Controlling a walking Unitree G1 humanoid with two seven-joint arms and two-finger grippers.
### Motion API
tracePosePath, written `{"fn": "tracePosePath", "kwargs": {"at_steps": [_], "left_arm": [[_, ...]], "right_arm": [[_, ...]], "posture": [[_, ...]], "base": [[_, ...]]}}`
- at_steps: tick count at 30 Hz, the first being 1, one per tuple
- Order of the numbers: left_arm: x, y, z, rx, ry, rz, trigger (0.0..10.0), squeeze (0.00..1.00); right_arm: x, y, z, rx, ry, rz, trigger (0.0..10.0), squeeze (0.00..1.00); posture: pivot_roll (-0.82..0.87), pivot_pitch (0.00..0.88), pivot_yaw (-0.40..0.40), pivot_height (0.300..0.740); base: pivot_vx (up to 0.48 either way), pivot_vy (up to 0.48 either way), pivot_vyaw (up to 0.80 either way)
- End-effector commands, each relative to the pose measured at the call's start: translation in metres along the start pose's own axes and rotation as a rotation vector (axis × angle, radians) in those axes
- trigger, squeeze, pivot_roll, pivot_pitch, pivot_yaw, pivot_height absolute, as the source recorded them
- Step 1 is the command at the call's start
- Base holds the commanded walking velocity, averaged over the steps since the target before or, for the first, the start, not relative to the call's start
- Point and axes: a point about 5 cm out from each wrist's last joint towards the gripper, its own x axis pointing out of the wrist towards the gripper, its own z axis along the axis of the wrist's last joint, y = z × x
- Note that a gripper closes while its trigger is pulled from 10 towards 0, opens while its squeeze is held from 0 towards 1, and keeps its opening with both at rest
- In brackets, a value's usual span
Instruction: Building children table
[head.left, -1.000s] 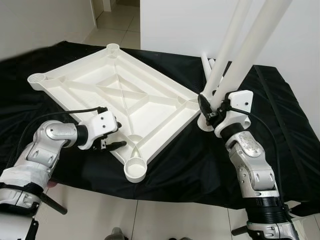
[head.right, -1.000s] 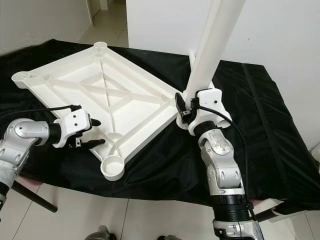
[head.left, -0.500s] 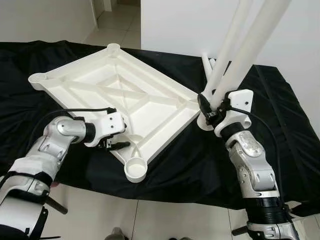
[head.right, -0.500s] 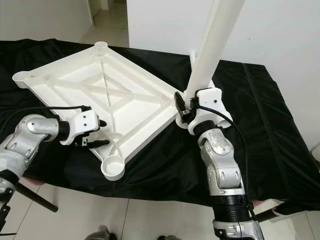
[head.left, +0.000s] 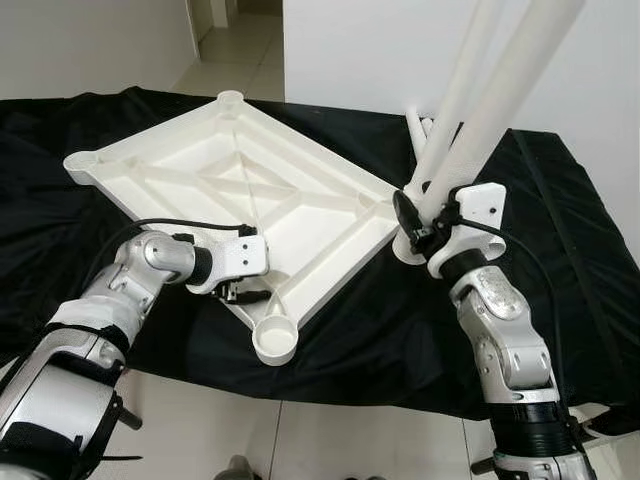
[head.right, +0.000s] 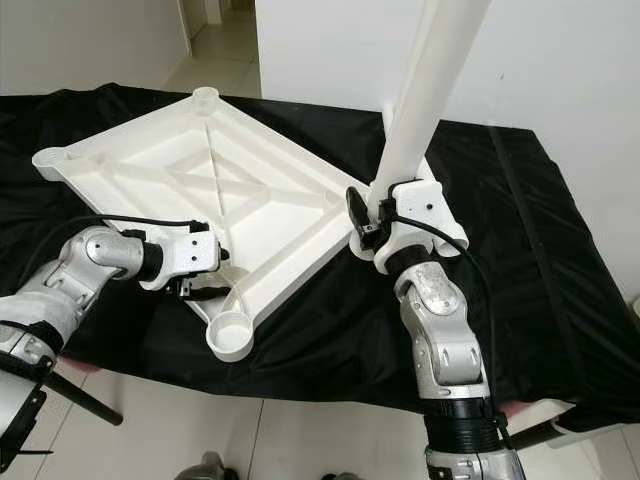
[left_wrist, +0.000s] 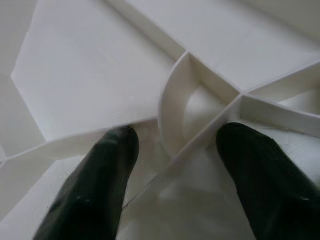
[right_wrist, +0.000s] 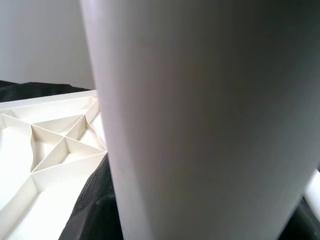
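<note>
A white tabletop (head.left: 200, 165) lies upside down on the black-draped table, ribs up, with round leg sockets at its corners. My left gripper (head.left: 246, 294) is at its near edge, just behind the near corner socket (head.left: 272, 343). In the left wrist view its black fingers (left_wrist: 100, 180) stand open on either side of a rib. My right gripper (head.left: 428, 215) is shut on a thick white leg tube (head.left: 500, 85), held steeply upright in front of the right corner socket (head.left: 408, 248). A second white tube (head.left: 462, 70) slants up just behind it.
Black cloth (head.left: 560, 250) covers the whole table and hangs over its front edge. A white wall (head.left: 350, 50) stands close behind. Tiled floor (head.left: 300, 440) lies below the front edge, and a doorway opens at the back left.
My left gripper has slid right along the tabletop's near edge, closer to the near corner socket. The right arm and its leg tube have stayed put.
</note>
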Motion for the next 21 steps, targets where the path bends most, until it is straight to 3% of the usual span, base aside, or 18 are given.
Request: {"fn": "tracePosePath", "kwargs": {"at_steps": [1,2,3,4,6,7,21], "left_arm": [[0.005,-0.0074,-0.0072,-0.001,0.039,-0.016,3.9,0.0],[0.005,-0.0073,-0.0079,0.007,0.042,-0.017,1.8,0.0],[0.005,-0.0076,-0.0088,0.001,0.043,-0.021,2.7,0.0],[0.005,-0.0077,-0.0093,-0.002,0.041,-0.026,1.6,0.0],[0.0047,-0.0077,-0.0095,-0.008,0.037,-0.03,1.6,0.0],[0.0043,-0.008,-0.0098,-0.013,0.033,-0.036,0.0,0.0],[0.007,-0.0139,-0.011,-0.024,-0.002,-0.065,0.0,0.0]], "right_arm": [[-0.0012,0.0008,0.0021,-0.01,-0.003,-0.002,10.0,0.0],[-0.0014,0.0007,0.0021,-0.01,-0.003,-0.002,10.0,0.0],[-0.0018,0.0006,0.002,-0.011,-0.003,-0.003,10.0,0.0],[-0.002,0.0005,0.0021,-0.012,-0.002,-0.005,10.0,0.0],[-0.002,0.0003,0.0021,-0.012,-0.002,-0.005,10.0,0.0],[-0.0023,0.0005,0.002,-0.012,-0.001,-0.005,10.0,0.0],[-0.003,0.002,0.0019,-0.007,0.003,-0.003,10.0,0.0]], "posture": [[0.06,0.048,0.018,0.74],[0.06,0.048,0.018,0.74],[0.06,0.046,0.019,0.74],[0.06,0.046,0.02,0.74],[0.06,0.046,0.02,0.74],[0.06,0.046,0.02,0.74],[0.06,0.057,0.02,0.74]], "base": [[0.0,0.0,0.0],[0.0,0.0,0.0],[0.0,0.0,0.0],[0.0,0.0,0.0],[0.0,0.0,0.0],[0.0,0.0,0.0],[0.0,0.0,0.0]]}}
